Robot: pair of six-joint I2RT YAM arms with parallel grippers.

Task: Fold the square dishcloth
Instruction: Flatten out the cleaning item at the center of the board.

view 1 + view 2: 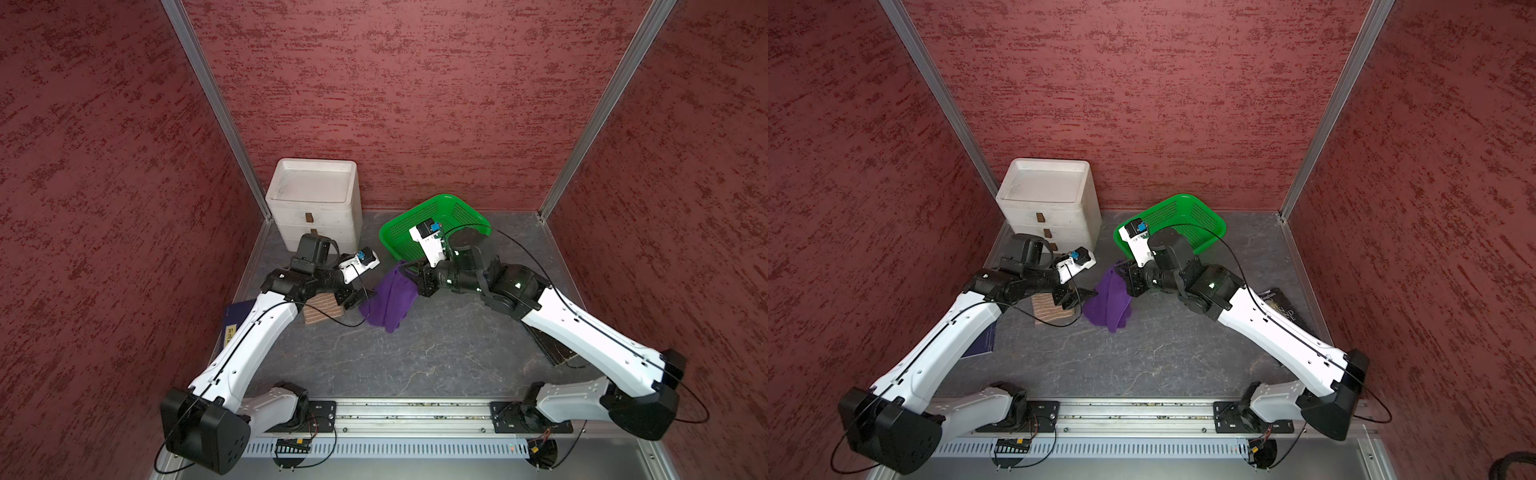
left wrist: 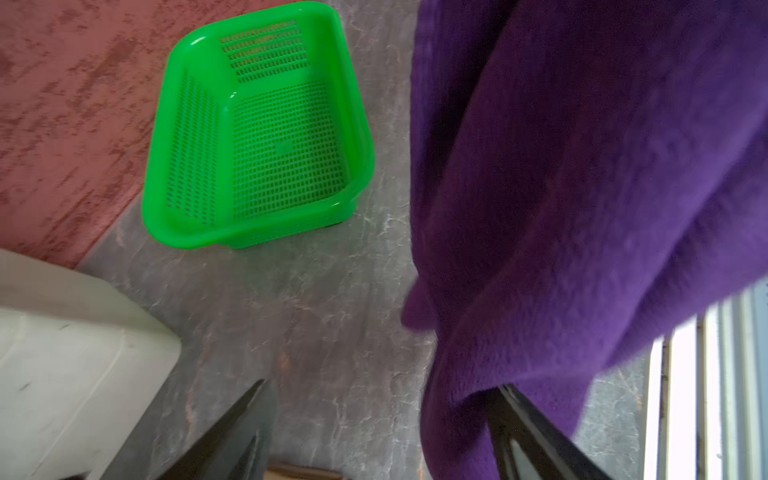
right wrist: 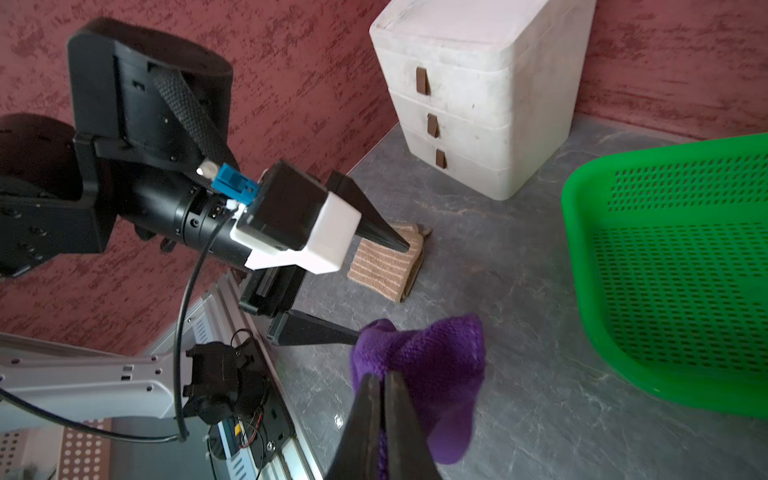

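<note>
Right tool (image 3: 383,376) pinching hanging purple dishcloth (image 3: 432,365), left tool (image 2: 382,386) spread beside it, one finger (image 2: 523,428) touching cloth

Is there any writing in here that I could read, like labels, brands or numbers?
Yellow label on the dark blue book: dark marks, too small to read.
Black book, cover: pale lettering, too blurred to read.
No other text shows in any view.
</note>
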